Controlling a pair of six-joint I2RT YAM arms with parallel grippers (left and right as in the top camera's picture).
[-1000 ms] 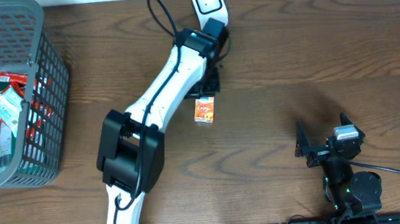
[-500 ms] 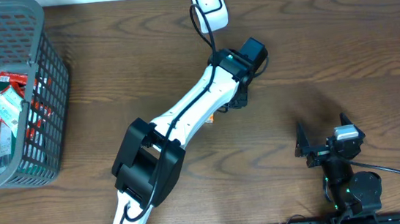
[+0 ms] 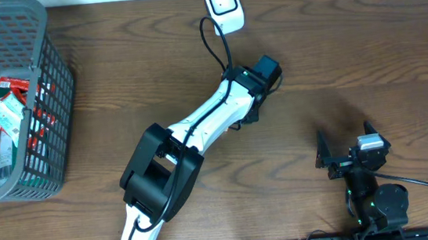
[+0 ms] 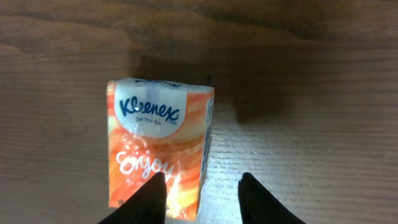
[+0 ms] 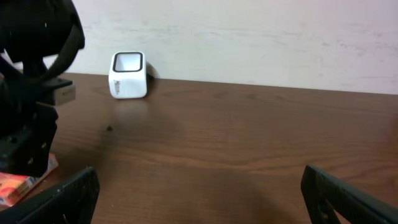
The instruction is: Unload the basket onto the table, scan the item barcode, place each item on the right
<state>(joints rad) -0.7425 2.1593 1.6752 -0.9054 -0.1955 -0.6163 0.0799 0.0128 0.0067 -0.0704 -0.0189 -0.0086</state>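
An orange and white Kleenex tissue pack (image 4: 160,152) lies flat on the wooden table. My left gripper (image 4: 204,186) hangs over its lower right edge with the jaws apart. One finger (image 4: 149,199) is in front of the pack and the other is over bare wood. No barcode shows on the pack's upper face. In the overhead view the left arm (image 3: 207,125) hides the pack. The white scanner (image 3: 223,5) stands at the table's far edge, also seen from the right wrist (image 5: 129,75). My right gripper (image 3: 349,156) rests open at the near right, holding nothing.
A grey plastic basket (image 3: 48,112) at the far left holds a jar and several red packets. The left arm's black wrist (image 5: 31,93) fills the left edge of the right wrist view, with the pack's orange corner (image 5: 22,180) below it.
The left arm's wrist swung right, away from the scanner, then came back a little. It now covers the pack in the overhead view. The right arm has not moved.
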